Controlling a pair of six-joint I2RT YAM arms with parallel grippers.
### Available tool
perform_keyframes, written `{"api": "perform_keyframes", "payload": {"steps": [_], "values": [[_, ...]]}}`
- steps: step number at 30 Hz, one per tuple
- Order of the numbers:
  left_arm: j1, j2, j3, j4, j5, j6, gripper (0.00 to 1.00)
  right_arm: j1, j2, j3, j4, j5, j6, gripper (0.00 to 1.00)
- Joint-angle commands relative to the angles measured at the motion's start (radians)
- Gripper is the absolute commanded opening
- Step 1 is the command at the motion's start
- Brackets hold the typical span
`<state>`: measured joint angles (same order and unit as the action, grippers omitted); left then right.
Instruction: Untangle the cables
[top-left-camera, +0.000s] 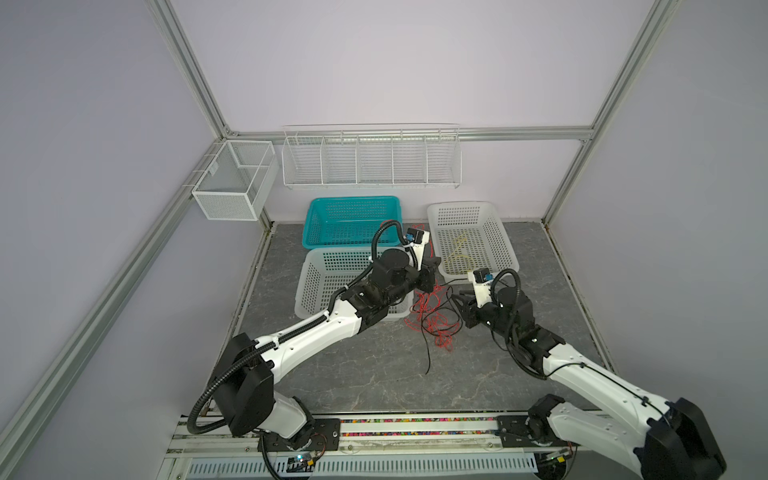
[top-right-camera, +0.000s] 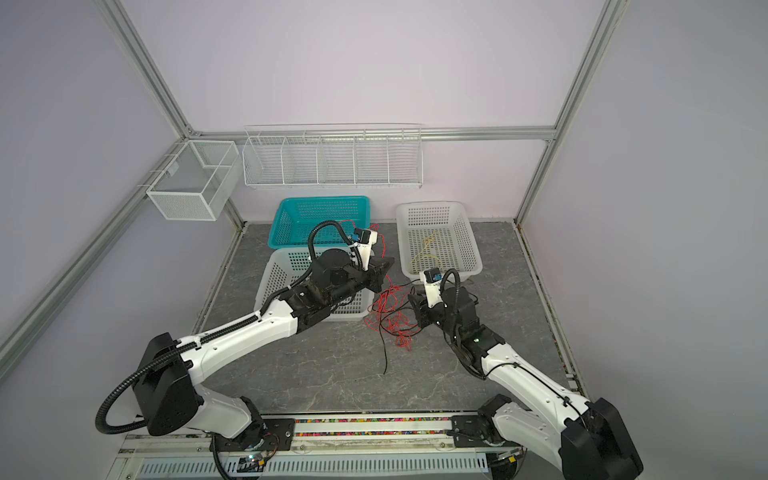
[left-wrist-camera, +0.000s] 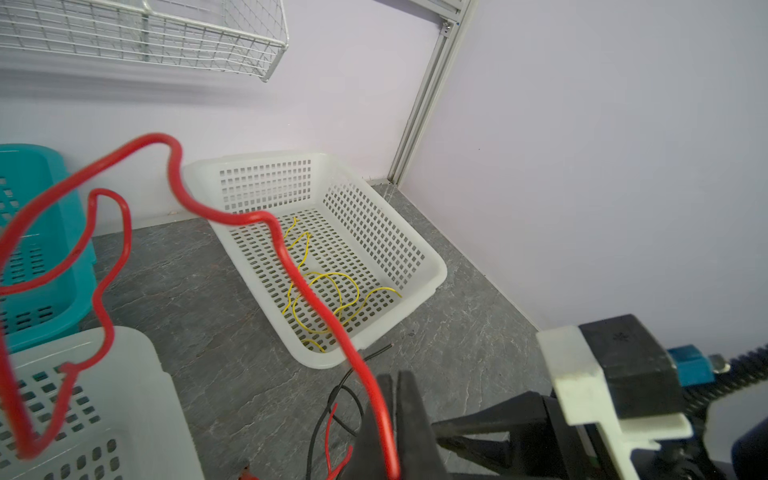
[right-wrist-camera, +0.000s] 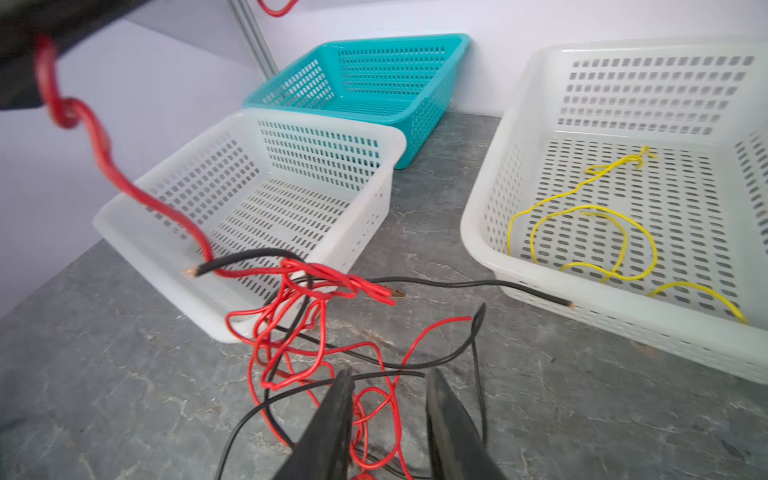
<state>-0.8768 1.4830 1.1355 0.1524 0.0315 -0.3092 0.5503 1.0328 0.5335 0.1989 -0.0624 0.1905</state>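
Several red and black cables (right-wrist-camera: 299, 291) lie tangled on the table just ahead of the right gripper (right-wrist-camera: 390, 399), whose jaws stand narrowly apart above them. One red strand (left-wrist-camera: 286, 257) rises, pinched tight in the left gripper (left-wrist-camera: 392, 395).

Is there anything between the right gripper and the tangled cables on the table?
Nothing visible. The right gripper hangs open directly over the tangled cables; nothing lies between its jaws. The left gripper holds a red cable aside.
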Motion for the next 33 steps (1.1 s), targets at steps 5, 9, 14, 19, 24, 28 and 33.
{"api": "perform_keyframes", "payload": {"steps": [5,9,14,19,24,28,33], "values": [[-0.004,-0.001,0.026,0.092,0.063,-0.006,0.0,-0.003,0.094,0.062,0.033,-0.054,0.163,0.34],[-0.003,-0.006,0.013,0.118,0.054,-0.015,0.0,0.011,0.125,0.037,0.131,-0.026,0.263,0.35],[-0.003,0.001,0.038,0.088,0.004,-0.039,0.0,0.086,0.125,0.067,0.101,0.034,0.188,0.33],[-0.003,0.017,0.055,0.079,-0.012,-0.068,0.0,0.128,0.134,0.106,0.071,0.082,0.123,0.3],[-0.002,0.031,0.064,0.079,-0.013,-0.08,0.0,0.16,0.169,0.142,0.062,0.12,0.087,0.29],[-0.004,0.032,0.066,0.079,-0.007,-0.086,0.0,0.17,0.208,0.159,0.063,0.161,0.085,0.28],[-0.004,0.026,0.064,0.078,-0.006,-0.085,0.0,0.185,0.232,0.155,0.089,0.236,0.077,0.28]]}}
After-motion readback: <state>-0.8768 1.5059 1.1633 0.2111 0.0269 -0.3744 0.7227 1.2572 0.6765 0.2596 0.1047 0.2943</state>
